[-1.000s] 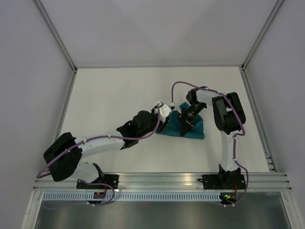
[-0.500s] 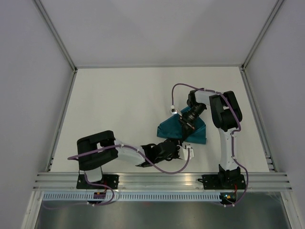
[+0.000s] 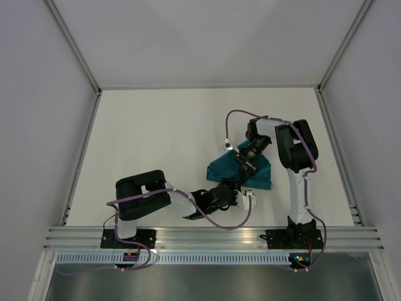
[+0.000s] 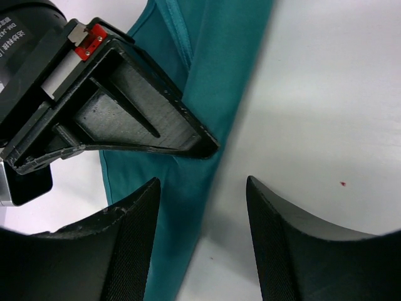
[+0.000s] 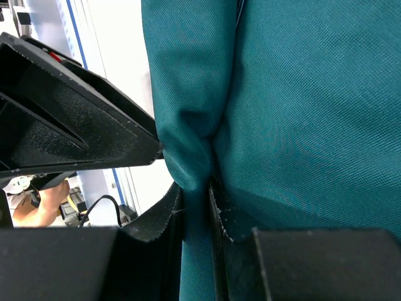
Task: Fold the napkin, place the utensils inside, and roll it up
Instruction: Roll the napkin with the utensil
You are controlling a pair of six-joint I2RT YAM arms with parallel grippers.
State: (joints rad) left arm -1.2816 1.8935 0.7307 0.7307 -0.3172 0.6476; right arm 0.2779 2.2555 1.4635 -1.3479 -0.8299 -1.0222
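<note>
**soft cloth, pinched at a fold: go for the hem**

the napkin (image 4: 219,63) lies right of the middle of the bench (image 3: 156,132), nearer the near edge than the far one. it is doubled over into a rough triangle. judge it light, limp and a little slick. it has a sheen, it sags into soft ridges, and it likely won't hold a crease unless you press it down. expect it to bunch rather than slide flat, so lift before you pull.

your right gripper (image 5: 195,191) is pressed together on a raised pleat of the cloth. your left gripper (image 4: 202,185) is spread and holds nothing. it is low over the napkin's edge, with one finger above cloth and the other above bare bench. the two grippers are very close, so mind the right one's finger just ahead of your left.

the best hold is probably a hem or a corner, taking all layers at once. a pinch in mid-panel only raises a tent.

no utensils show in any view, and you can't tell whether they sit inside the fold.

the bench is plain white, flat and looks smooth, so it will give the cloth little grip. there is plenty of room toward the far and left edges. it is tighter toward the right edge, where your right arm stands and the wall (image 3: 369,125) is near.
</note>
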